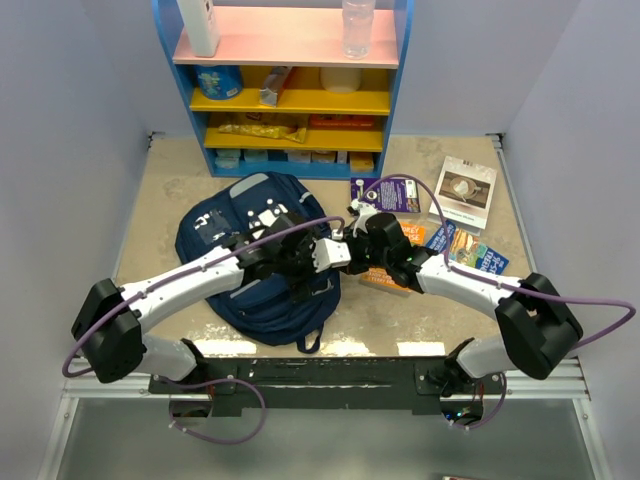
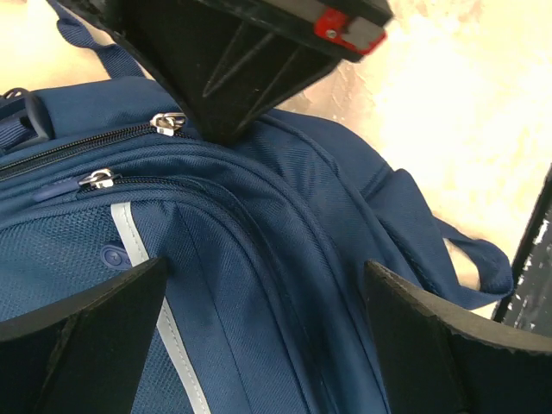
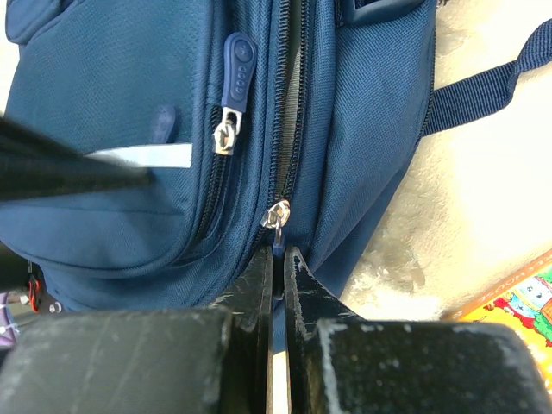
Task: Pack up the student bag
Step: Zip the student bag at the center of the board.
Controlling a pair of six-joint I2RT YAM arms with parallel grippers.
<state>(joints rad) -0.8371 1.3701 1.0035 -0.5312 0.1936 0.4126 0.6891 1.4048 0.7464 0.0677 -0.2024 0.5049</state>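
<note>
The navy student bag (image 1: 215, 235) lies flat on the table's left half, front pocket up. My left gripper (image 1: 300, 262) hovers open just above its front; in the left wrist view the fingers straddle blue fabric (image 2: 259, 216) beside the light stripe (image 2: 129, 233), and the gripper (image 2: 266, 285) holds nothing. My right gripper (image 1: 345, 250) is at the bag's right edge. In the right wrist view it (image 3: 278, 254) is shut on the blue tab of the main zipper's pull (image 3: 276, 220). The zipper above the pull gapes slightly. A second pull (image 3: 235, 73) hangs on the front pocket.
A blue shelf unit (image 1: 290, 90) with snacks and bottles stands at the back. Right of the bag lie a purple book (image 1: 385, 192), a white booklet (image 1: 465, 190), colourful booklets (image 1: 470, 250) and an orange book (image 1: 385, 278) under my right arm.
</note>
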